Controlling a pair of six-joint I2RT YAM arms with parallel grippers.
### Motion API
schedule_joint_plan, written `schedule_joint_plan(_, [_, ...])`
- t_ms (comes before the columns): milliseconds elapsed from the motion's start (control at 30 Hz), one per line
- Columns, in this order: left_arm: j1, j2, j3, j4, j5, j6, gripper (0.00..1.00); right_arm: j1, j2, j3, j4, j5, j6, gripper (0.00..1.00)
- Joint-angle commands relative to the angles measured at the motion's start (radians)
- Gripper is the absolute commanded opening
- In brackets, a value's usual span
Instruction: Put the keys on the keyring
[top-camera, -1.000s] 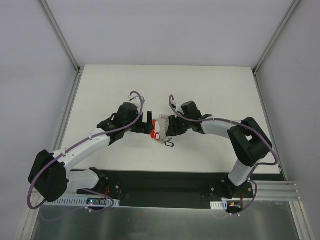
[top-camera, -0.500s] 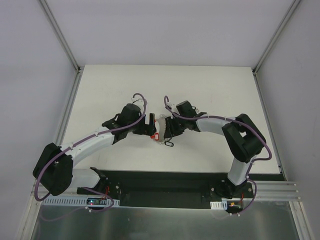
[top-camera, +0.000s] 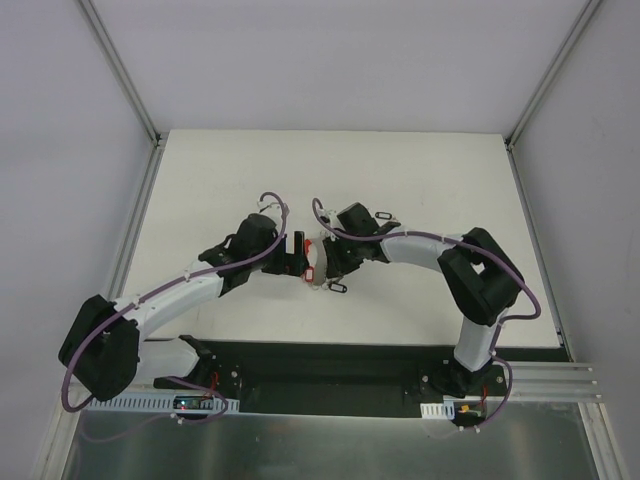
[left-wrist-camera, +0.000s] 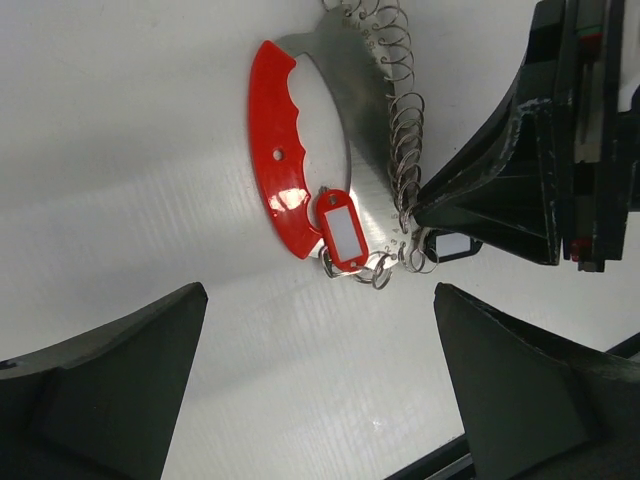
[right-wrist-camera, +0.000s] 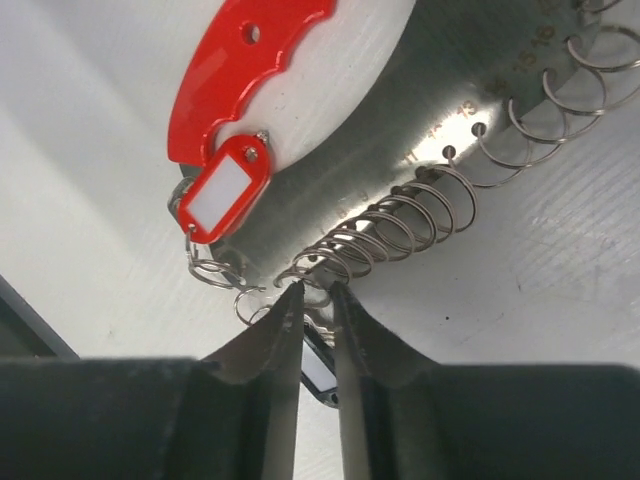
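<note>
Right gripper (right-wrist-camera: 315, 292) is nearly shut, with its tips at the end loops of the keyring (left-wrist-camera: 283, 160), which lies flat on the table (left-wrist-camera: 120, 120). Whether it pinches a loop is unclear. Left gripper (left-wrist-camera: 320, 292) hangs wide open above, holding nothing. The likely risk is that the unpinned keyring slides when the right tips pull, or the thin wire slips free. A red tag (left-wrist-camera: 340, 228) lies against the red arc. A black tag (left-wrist-camera: 452, 245) is mostly in view beside the right fingers. Another black tag shows behind the right arm.
</note>
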Motion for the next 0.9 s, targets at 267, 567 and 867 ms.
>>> schedule_joint_plan(267, [-0.010,-0.086,-0.041,0.032,-0.033,-0.009,0.98,0.074,-0.082,0.056,-0.095,0.193,-0.137,0.02])
schedule_joint_plan(567, [-0.009,-0.132,-0.084,0.054,-0.064,-0.006,0.97,0.074,-0.154,0.021,-0.019,0.181,-0.185,0.01])
schedule_joint_plan(867, [-0.009,-0.152,-0.170,0.233,-0.012,0.060,0.97,0.079,-0.134,-0.005,0.032,0.178,-0.302,0.01])
